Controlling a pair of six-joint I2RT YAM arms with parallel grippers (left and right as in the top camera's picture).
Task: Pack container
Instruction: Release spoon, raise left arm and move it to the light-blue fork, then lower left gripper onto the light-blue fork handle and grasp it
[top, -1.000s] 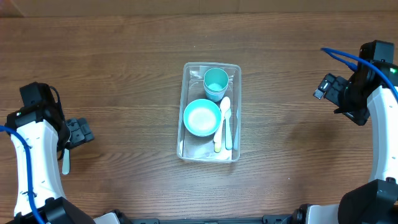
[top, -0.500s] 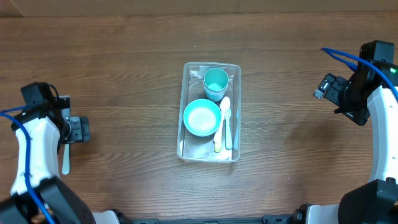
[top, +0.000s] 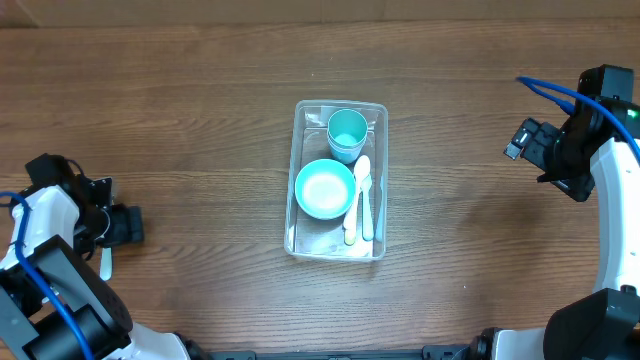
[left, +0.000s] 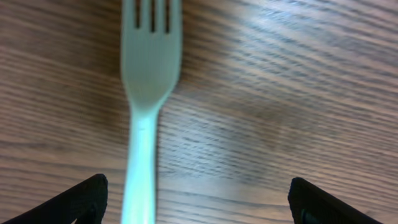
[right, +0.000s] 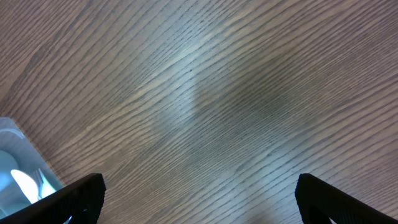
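The clear container (top: 296, 170) stands at the table's middle. It holds a light-blue cup (top: 347, 131), a light-blue bowl (top: 324, 188), a white spoon (top: 359, 190) and a light-blue utensil (top: 368, 222) beside it. A corner of the container shows in the right wrist view (right: 18, 168). A light-blue fork (left: 144, 93) lies on the table at the far left (top: 105, 264). My left gripper (top: 125, 226) is open right over the fork's handle, which lies between the fingers nearer the left one (left: 199, 199). My right gripper (top: 522, 140) is open and empty at the far right (right: 199, 196).
The wooden table (top: 200, 120) bears nothing else in view. Blue cables run along both arms.
My left arm has lowered toward the table, and its gripper has shifted slightly down over the fork. The right arm and the container's contents have not moved.
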